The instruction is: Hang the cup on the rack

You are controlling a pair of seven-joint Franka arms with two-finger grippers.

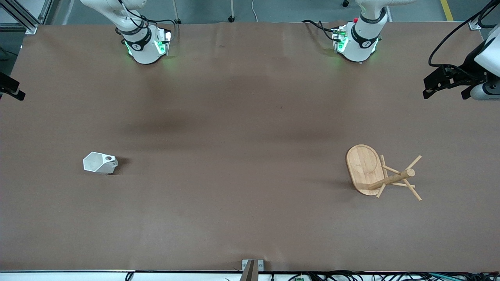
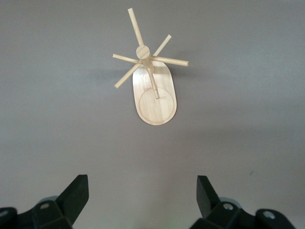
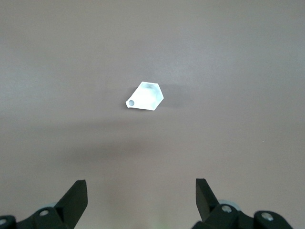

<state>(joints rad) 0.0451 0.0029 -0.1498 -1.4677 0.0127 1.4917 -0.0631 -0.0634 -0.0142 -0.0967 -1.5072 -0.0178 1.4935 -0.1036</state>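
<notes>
The left gripper shows in the front view; the right gripper's fingers appear only in their own wrist view.

Cup (image 1: pixel 100 162): lower-left quarter of the front view, toward the right arm's end of the table (image 1: pixel 242 117). White, faceted, hexagonal rim. Handle with its round hole points toward the frame's centre. A short shadow falls on that same side. Nothing touches it. In the right wrist view the cup (image 3: pixel 145 96) sits just above frame centre, alone on the brown cover.

Rack (image 1: pixel 381 172): lower-right quarter of the front view, toward the left arm's end of the table, well apart from the cup. Oval base flat on the table; post and thin pegs fan out toward the frame's right edge. No cup on any peg. In the left wrist view the rack (image 2: pixel 151 76) fills the upper centre, seen from above, with pegs spread around the post top.

Left gripper (image 2: pixel 142 200): bottom edge of the left wrist view, high over the table with the rack ahead of it. Fingers spread wide, holding nothing.

Right gripper (image 3: pixel 141 200): bottom edge of the right wrist view, high over the table with the cup ahead of it. Fingers spread wide, holding nothing.

The left gripper (image 1: pixel 453 80) juts in at the upper-right edge of the front view.
</notes>
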